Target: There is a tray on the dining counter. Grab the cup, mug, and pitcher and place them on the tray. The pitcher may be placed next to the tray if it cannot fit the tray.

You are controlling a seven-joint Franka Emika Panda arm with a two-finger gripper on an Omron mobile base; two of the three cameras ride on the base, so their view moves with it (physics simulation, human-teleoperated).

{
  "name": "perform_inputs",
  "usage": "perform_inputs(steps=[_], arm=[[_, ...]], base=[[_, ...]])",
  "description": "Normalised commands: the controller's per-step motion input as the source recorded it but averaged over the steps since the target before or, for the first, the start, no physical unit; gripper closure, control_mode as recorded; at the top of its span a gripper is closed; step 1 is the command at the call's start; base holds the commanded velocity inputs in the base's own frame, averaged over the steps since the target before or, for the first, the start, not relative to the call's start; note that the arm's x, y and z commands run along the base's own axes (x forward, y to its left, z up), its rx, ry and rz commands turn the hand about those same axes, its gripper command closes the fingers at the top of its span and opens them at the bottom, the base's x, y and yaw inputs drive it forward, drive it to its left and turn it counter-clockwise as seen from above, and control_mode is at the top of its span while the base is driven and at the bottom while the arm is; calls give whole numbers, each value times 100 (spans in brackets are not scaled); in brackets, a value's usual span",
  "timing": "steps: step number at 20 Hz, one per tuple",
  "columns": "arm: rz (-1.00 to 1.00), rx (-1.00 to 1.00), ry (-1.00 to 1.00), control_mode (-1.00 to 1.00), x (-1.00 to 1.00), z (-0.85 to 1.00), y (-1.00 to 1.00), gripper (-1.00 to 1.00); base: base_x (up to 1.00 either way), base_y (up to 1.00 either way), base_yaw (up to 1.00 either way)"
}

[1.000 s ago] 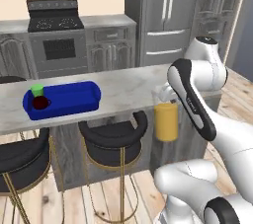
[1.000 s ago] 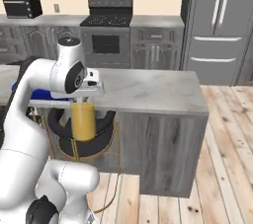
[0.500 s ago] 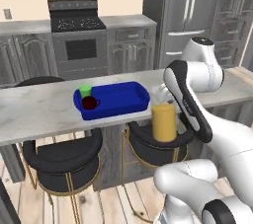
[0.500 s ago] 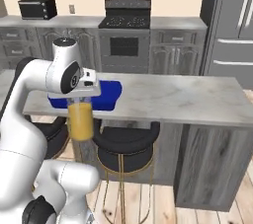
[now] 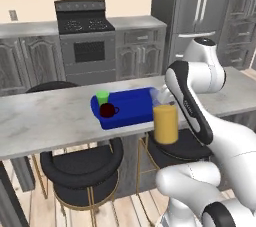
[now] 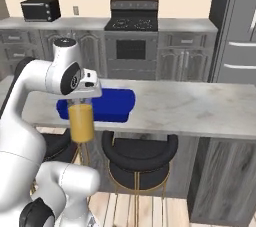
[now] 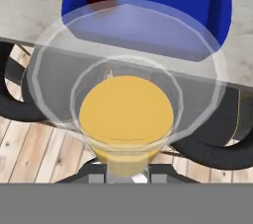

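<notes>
Carrying the pitcher (image 5: 165,122), clamped upright in the gripper (image 6: 83,100), toward the tray (image 5: 134,107); best kept level, lowered clear of mug (image 5: 107,110) and cup (image 5: 102,96).

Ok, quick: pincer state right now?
Pincer: shut on the pitcher, held off the counter's near edge, short of the tray.

Pitcher (image 5: 165,123) held upright near counter edge; cup (image 5: 103,97), mug (image 5: 108,110) in tray (image 5: 131,110).
</notes>
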Motion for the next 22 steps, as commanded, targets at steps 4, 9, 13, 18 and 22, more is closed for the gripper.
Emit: perform_inputs(steps=[4,9,13,18,22], arm=[[0,0,0,100,0,0,0,100],[0,0,0,100,0,0,0,100],[0,0,0,100,0,0,0,100],[0,0,0,100,0,0,0,100],[0,0,0,-100,87,0,0,100]], base=[[45,0,-7],[54,0,-8],[57,0,-3],[62,0,0],[0,0,0]])
